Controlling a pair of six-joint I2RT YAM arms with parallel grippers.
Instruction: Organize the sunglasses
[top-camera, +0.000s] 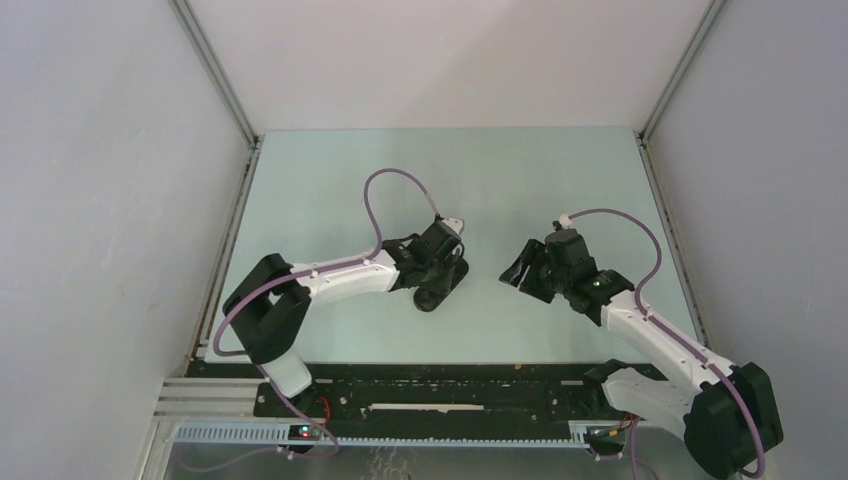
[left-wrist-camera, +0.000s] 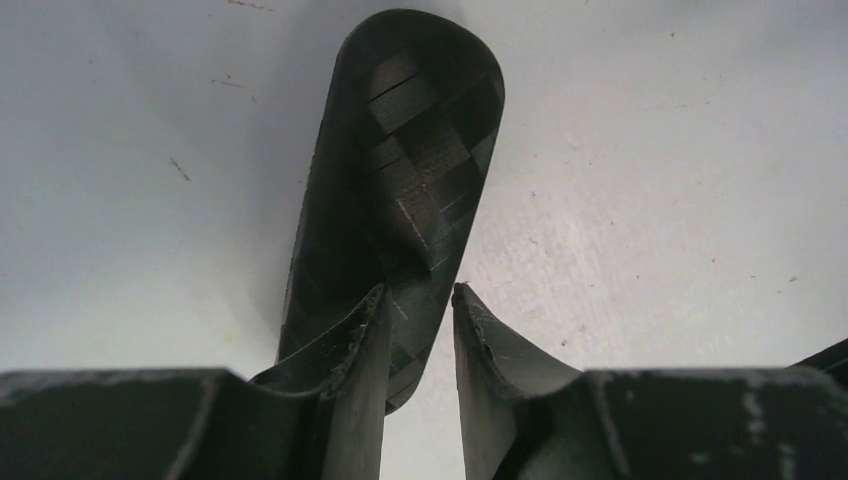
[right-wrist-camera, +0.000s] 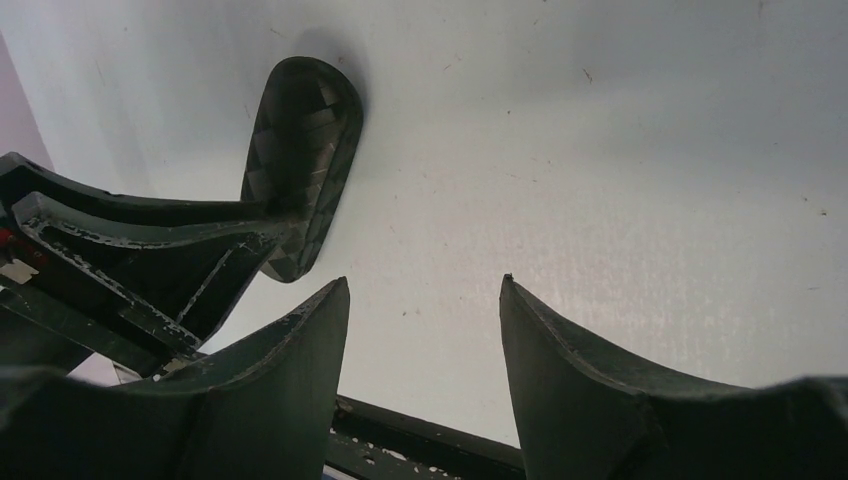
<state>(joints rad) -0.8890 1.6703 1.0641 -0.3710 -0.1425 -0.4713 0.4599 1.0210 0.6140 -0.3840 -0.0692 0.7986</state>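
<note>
The closed black checker-textured case (top-camera: 432, 296) lies on the table, mostly under my left gripper (top-camera: 447, 265). In the left wrist view the case (left-wrist-camera: 410, 150) runs away from the fingers. Its near end sits behind the left finger and partly in the narrow gap of my left gripper (left-wrist-camera: 418, 292), which is slightly open. My right gripper (top-camera: 516, 270) is open and empty, hovering to the right of the case. The right wrist view shows its wide-open tips (right-wrist-camera: 425, 283) and the case (right-wrist-camera: 300, 150) at the upper left. The sunglasses are not visible in any view.
The pale green table (top-camera: 450, 180) is walled by white panels at the back and both sides. A black rail (top-camera: 440, 395) runs along the near edge by the arm bases. The left arm's gripper body (right-wrist-camera: 120, 250) shows at the left of the right wrist view.
</note>
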